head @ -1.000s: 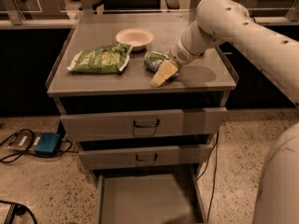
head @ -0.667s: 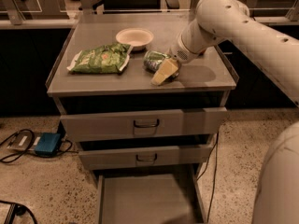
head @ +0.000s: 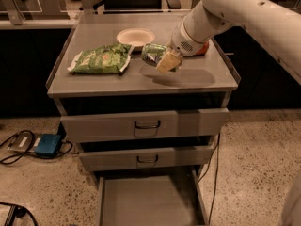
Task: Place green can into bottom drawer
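While gripper point(head: 165, 61) seemingly clasps green can point(head: 150, 53) over cabinet point(head: 99, 83), chip bag point(head: 98, 60), plate point(head: 135, 36) beside, bottom drawer point(head: 149, 199) open.

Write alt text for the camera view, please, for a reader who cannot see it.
The robot's gripper holds the green can over the top of a grey cabinet, beside a green chip bag and a white plate. Below, the bottom drawer is pulled open.

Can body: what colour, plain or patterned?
The green can is dark green, patterned, held in the gripper over the cabinet top. Best in camera view.
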Motion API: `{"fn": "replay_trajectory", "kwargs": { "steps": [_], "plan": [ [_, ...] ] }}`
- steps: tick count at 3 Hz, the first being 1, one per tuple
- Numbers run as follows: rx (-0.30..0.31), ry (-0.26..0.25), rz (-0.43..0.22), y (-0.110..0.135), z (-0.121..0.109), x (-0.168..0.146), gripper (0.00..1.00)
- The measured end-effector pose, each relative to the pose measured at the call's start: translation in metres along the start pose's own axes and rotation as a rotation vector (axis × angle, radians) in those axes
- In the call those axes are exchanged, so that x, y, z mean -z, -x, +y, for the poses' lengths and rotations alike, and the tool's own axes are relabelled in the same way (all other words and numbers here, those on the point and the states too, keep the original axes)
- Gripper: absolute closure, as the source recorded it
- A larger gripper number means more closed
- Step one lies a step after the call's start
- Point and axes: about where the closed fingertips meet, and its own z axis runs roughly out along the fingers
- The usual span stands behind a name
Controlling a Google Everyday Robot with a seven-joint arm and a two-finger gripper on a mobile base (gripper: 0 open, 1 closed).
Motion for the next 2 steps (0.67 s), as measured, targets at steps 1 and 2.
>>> {"fn": "replay_trajectory", "kwargs": {
  "steps": [1, 2],
  "plan": [
    [0.011, -0.002, 0.010, -0.001, 0.008, 0.001, 1.00],
    [0.019, -0.056, 0.001, -0.007, 0.032, 0.030, 1.00]
  ]
}}
